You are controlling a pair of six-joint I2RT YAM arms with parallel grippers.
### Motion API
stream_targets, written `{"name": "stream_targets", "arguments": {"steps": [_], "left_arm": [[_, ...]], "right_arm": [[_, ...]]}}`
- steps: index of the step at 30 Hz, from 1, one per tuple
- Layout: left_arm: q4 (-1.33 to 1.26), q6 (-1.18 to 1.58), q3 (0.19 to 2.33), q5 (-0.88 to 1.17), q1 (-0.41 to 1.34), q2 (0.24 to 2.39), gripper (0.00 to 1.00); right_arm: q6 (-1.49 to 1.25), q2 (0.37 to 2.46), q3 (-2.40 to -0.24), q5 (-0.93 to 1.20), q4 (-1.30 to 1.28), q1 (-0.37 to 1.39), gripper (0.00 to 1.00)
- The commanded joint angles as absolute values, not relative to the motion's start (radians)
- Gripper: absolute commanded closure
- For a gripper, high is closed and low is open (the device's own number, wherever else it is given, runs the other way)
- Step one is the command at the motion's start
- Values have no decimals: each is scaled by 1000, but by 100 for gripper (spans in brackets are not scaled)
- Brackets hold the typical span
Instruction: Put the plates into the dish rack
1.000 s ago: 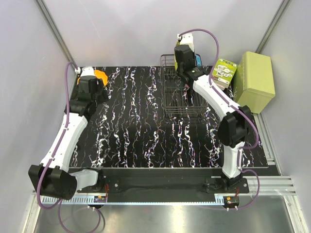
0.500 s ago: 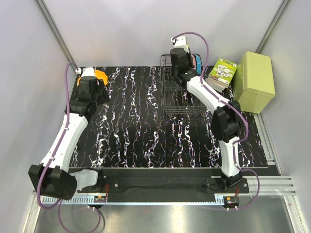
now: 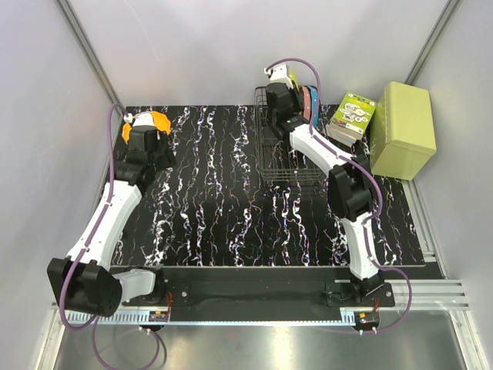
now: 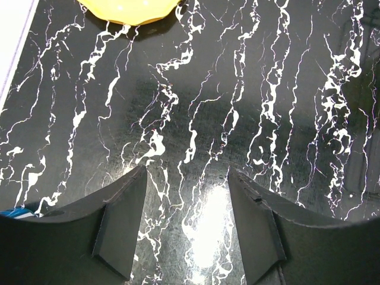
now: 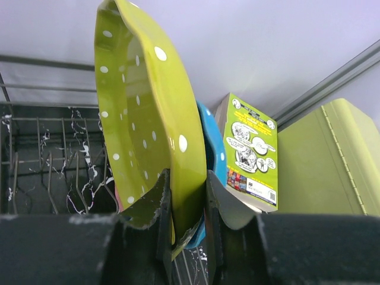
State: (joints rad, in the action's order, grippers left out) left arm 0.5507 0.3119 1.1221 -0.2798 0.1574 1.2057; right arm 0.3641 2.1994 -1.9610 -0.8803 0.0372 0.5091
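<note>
Leftward since a second ago, the right hand (image 5: 187,196) now hangs over the dish rack's (image 3: 289,166) far end, clamped on the upright yellow-green plate (image 5: 142,119); a blue plate (image 5: 214,151) behind it stands in the rack. The left hand (image 4: 184,219) stands spread and empty above the desk (image 4: 297,119), with the orange plate (image 4: 127,9) just ahead.

Light green box (image 3: 402,127) just beside printed carton (image 3: 353,116)

No legible text in any view. The only printed item is a green booklet (image 5: 249,151), also seen from the top view (image 3: 354,112). The cover has a yellow heading line at the top, too small to read. Below it are cartoon panels with speech bubbles, lettering unresolved. A square code mark (image 5: 270,193) sits at the lower corner of the cover, not decodable.
</note>
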Motion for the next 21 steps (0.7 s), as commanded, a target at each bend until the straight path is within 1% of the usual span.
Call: {"name": "stream_targets", "arguments": {"steps": [1,9,10,11,13,14,15,17,21], "left_arm": [[494,324,1127,-258,160,1218,38],[495,322,1134,-249,160,1259,38],[495,318,1137,-247,160,1264,37],[495,319,1140,-252,158,1273,37],[497,310,1147,-249,158,1284,37],[497,308,1150,-249,158,1292,37],[500,308,1157,-250,158,1295,37],[503,304,1158,-249,158,1299,37],[503,307,1154,-249,158,1301,37]], "right_arm": [[368,2189,-2020,-943,209,503,100],[365,2206,-1973,-933,203,494,100],[364,2207,-1967,-925,201,492,97],[364,2209,-1957,-920,199,494,91],[368,2215,-1953,-908,198,494,74],[368,2218,-1954,-907,199,492,62],[368,2223,-1956,-907,199,492,58],[367,2227,-1963,-907,202,492,53],[370,2235,-1968,-904,201,492,53]]}}
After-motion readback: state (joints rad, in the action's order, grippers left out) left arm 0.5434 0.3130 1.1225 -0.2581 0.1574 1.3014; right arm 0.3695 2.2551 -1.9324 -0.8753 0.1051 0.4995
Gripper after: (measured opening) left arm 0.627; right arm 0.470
